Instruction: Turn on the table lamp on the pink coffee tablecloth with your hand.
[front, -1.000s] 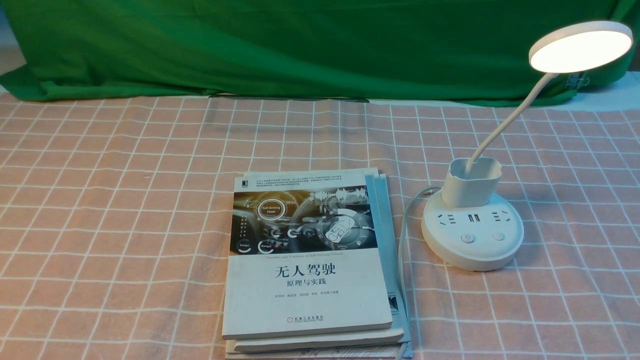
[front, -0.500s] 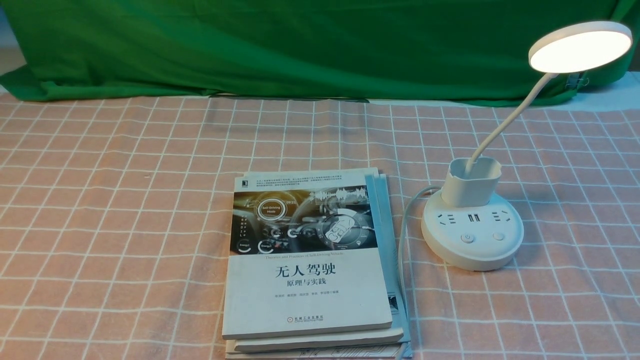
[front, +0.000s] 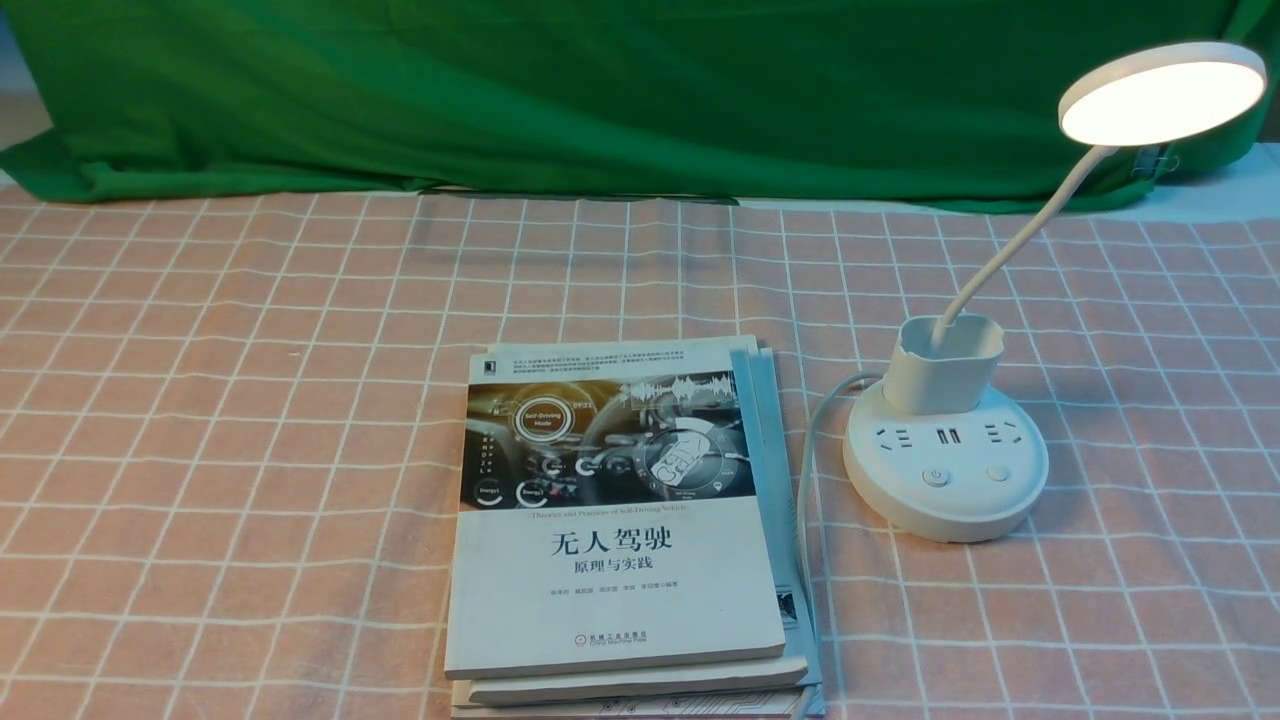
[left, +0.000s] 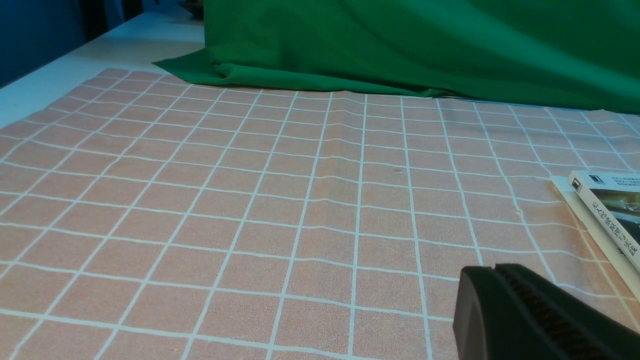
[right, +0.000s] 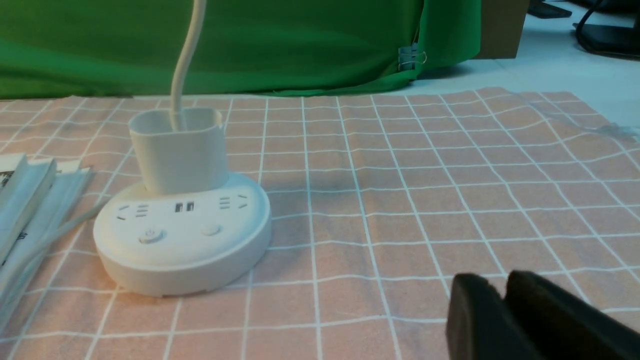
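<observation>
Cropping left gripper (left: 505, 280) jaws offscreen

The top book (front: 615, 510) of the stack at lower centre of the front view carries the large black title "无人驾驶" with the subtitle "原理与实践" beneath it. In the cover picture above, a ring reads "Self-Driving Mode". At the cover's foot stands the publisher's line "机械工业出版社, China Machine Press". The small print along the top edge and the author line are too fine to read.
</observation>
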